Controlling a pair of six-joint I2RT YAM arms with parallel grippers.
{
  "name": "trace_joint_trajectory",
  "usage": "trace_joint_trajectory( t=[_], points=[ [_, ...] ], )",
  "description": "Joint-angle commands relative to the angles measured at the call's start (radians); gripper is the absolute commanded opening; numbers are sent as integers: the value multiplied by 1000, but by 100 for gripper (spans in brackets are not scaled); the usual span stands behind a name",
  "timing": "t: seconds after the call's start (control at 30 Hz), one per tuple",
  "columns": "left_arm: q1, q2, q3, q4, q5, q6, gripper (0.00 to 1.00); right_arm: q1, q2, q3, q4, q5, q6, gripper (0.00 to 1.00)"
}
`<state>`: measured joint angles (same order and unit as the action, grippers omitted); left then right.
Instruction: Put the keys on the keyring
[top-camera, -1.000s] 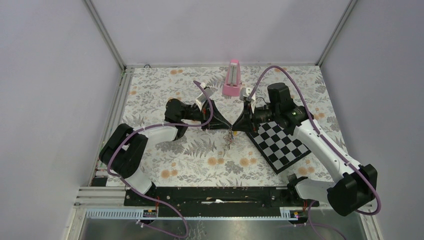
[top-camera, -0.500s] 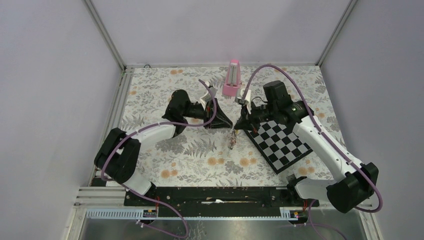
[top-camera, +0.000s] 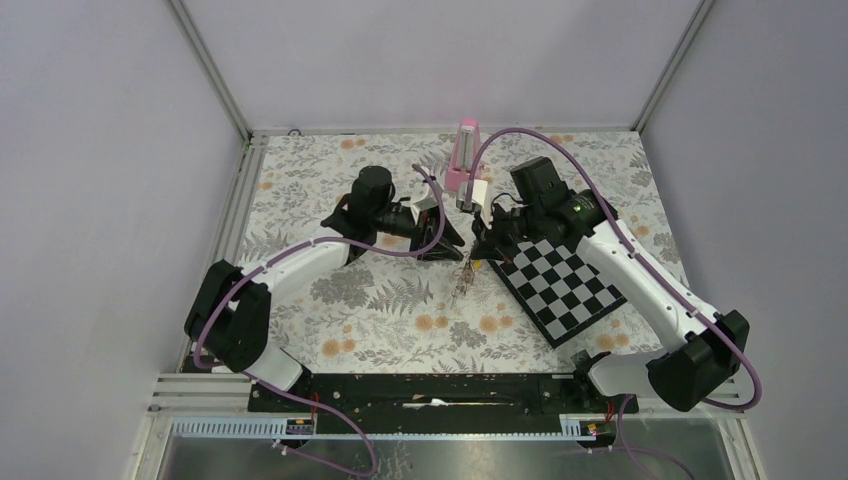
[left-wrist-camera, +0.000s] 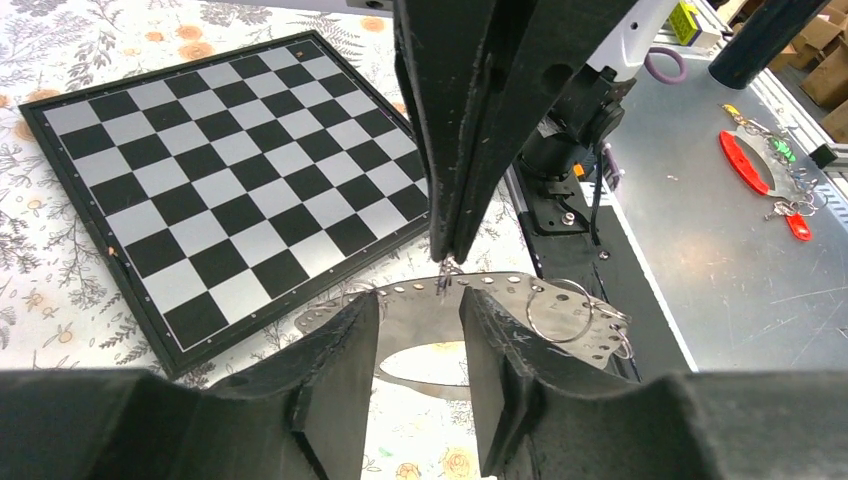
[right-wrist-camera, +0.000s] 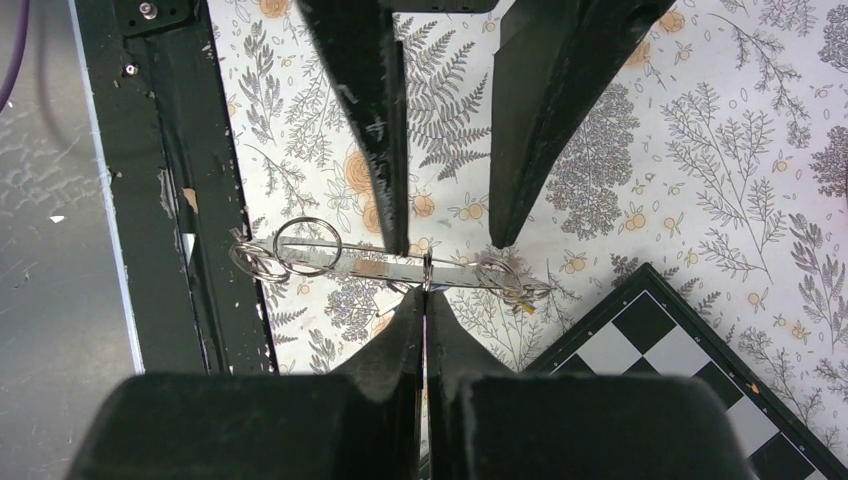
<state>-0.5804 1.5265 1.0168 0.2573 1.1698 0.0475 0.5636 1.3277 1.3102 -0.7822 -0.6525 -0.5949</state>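
Left claw (left-wrist-camera: 418, 305) parted, right claw (right-wrist-camera: 425, 300) clamped

Back wall: I see a plain pale lilac-grey panel (top-camera: 430, 60) closing off the far side.
Side walls: matching lilac-grey left panel (top-camera: 90, 200) and right panel (top-camera: 760, 180).
Corner posts: a bare aluminium left post (top-camera: 211, 70) and right post (top-camera: 674, 65), running down to the far corners.
Worktop: white cloth printed with grey ferns and orange flowers (top-camera: 390, 310).
Near edge: a black mounting rail (top-camera: 430, 390), then scuffed grey sheet metal (top-camera: 450, 450).
Light: soft and even across my feed.
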Motion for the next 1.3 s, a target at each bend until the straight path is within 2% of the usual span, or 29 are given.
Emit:
trace_joint_trajectory(
  t=[0.0,0.23,0.4,0.53,0.83,0.97,1.07,1.27],
  points=[
    [-15,-24,13,-3,17,57,43,13,9,61,-9,8,-12,0],
    [-25,-18,-16,84,23,-1,43,12,5,42,15,0,-2,0],
    [-27,-11,-26,141,24,-45,32,13,1,33,20,-2,-1,0],
    [-27,-7,-24,146,24,-45,27,13,-7,19,25,-3,-1,0],
    [-36,1,-30,180,26,-93,25,13,-8,5,42,-15,10,0],
    [-39,5,-35,182,35,-94,13,12,-10,-3,52,-18,18,0],
    [-39,4,-39,181,43,-91,1,13,-18,-7,61,-18,22,0],
    [-38,-7,-55,172,48,-81,0,12,-47,-22,96,5,43,0]
  ],
)
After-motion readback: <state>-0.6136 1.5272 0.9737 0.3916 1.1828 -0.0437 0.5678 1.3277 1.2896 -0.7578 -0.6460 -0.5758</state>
